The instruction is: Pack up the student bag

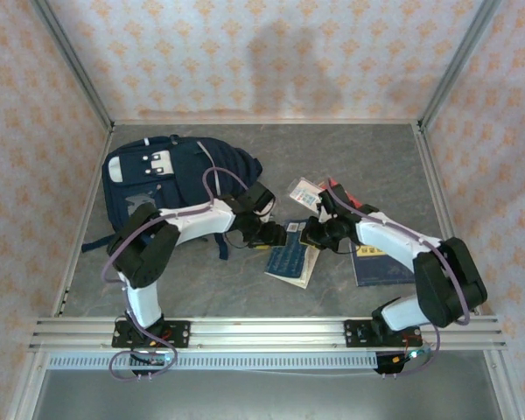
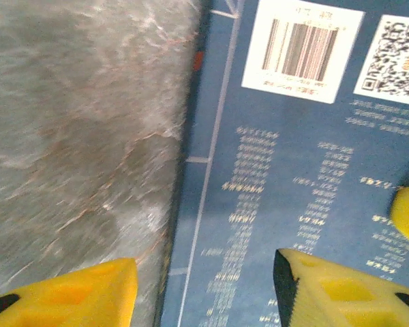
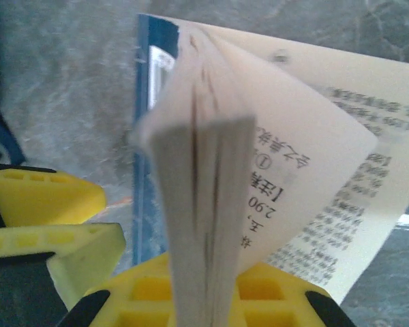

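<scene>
The student bag (image 1: pixel 171 179), a navy backpack with white patches, lies at the back left of the table. A blue book (image 1: pixel 290 258) lies partly open at the table's middle. My right gripper (image 1: pixel 319 232) is shut on a block of its pages (image 3: pixel 204 204), which stand edge-on between the yellow jaws (image 3: pixel 208 300). My left gripper (image 1: pixel 271 234) hangs open just above the book's back cover (image 2: pixel 279 177). One of its fingers (image 2: pixel 75 293) is over the table and the other over the cover, so the book's edge lies between them (image 2: pixel 204 293).
A second blue book (image 1: pixel 376 267) lies under my right forearm. A clear packet with red trim (image 1: pixel 306 191) rests behind the grippers. The marbled grey tabletop (image 1: pixel 350 157) is walled on three sides, with a metal rail (image 1: pixel 262 332) along the near edge.
</scene>
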You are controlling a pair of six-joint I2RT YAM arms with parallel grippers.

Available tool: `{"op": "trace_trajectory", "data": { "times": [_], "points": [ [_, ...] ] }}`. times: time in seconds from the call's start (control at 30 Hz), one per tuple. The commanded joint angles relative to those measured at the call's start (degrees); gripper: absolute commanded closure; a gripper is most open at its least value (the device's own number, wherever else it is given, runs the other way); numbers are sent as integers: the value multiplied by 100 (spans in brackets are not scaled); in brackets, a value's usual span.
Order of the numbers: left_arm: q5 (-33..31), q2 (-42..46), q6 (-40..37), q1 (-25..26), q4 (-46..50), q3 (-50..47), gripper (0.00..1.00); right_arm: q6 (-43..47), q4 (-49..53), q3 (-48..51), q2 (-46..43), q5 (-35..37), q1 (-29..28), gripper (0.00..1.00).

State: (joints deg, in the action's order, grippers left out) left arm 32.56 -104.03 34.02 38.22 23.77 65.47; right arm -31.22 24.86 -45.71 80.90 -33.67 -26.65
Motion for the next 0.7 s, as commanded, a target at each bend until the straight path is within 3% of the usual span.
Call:
{"op": "trace_trajectory", "data": {
  "times": [0.0,0.07,0.23,0.47,0.67],
  "points": [
    [-93,458,-133,-239,225,-268,42,30,-4,-170,-190,-350,-19,89],
    [-79,569,-125,-307,235,-388,40,-104,-198,-184,-158,-745,-16,89],
    [218,1059,-29,-558,108,-707,34,-45,13,-447,-453,-948,-17,89],
    [1656,1416,284,-982,-452,-925,27,-236,-96,-768,-858,-1719,-15,89],
    [2887,1788,1344,-1106,-2047,-1242,30,-430,-300,-784,-1004,-1989,-17,88]
  ]
}}
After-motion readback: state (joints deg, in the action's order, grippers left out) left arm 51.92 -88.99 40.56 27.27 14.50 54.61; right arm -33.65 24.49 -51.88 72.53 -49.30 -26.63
